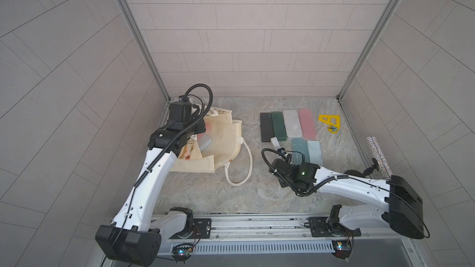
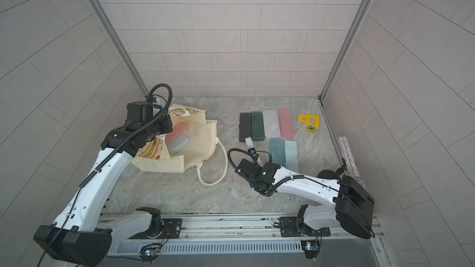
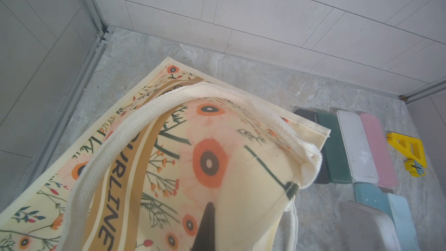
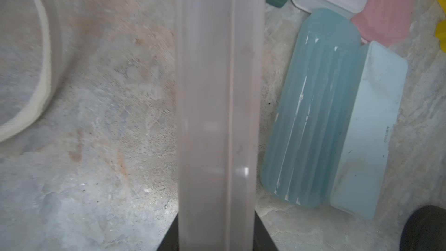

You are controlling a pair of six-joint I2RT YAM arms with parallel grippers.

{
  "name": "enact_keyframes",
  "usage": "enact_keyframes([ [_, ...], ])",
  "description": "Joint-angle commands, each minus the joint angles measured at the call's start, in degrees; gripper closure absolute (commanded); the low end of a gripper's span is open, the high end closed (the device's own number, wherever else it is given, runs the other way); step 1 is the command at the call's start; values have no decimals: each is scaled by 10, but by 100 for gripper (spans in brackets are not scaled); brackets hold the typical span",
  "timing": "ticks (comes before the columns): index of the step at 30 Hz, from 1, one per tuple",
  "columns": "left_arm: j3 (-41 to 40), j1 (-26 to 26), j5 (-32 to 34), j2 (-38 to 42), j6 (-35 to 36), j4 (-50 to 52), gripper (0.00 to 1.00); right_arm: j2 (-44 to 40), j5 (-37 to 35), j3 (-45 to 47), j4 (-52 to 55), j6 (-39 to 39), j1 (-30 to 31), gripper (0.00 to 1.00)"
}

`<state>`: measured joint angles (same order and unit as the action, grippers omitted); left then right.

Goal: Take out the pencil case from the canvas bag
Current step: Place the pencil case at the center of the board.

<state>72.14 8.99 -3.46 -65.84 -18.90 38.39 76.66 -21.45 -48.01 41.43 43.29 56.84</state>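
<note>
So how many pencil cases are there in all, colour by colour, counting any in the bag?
Black case: 1
Dark green case: 1
White case: 1
Pink case: 1
Teal case: 1
Light blue case: 1
Frosted case, held in the right jaws: 1
Orange case, in the canvas bag: 1
Grey-blue case, in the bag: 1
Total: 9
</note>
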Motion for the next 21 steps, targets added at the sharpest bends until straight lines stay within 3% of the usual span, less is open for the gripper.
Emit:
enact_keyframes([
  [1, -9, -5, -40, 12, -10, -19, 100, 43, -46, -46, 71, 37, -1, 77],
  [13, -16, -5, 27, 39, -7, -9, 100, 159, -86, -115, 143, 28, -17, 73],
  [21, -18, -6, 22, 37, -8, -12, 100, 186, -82, -124, 156, 25, -16, 67],
])
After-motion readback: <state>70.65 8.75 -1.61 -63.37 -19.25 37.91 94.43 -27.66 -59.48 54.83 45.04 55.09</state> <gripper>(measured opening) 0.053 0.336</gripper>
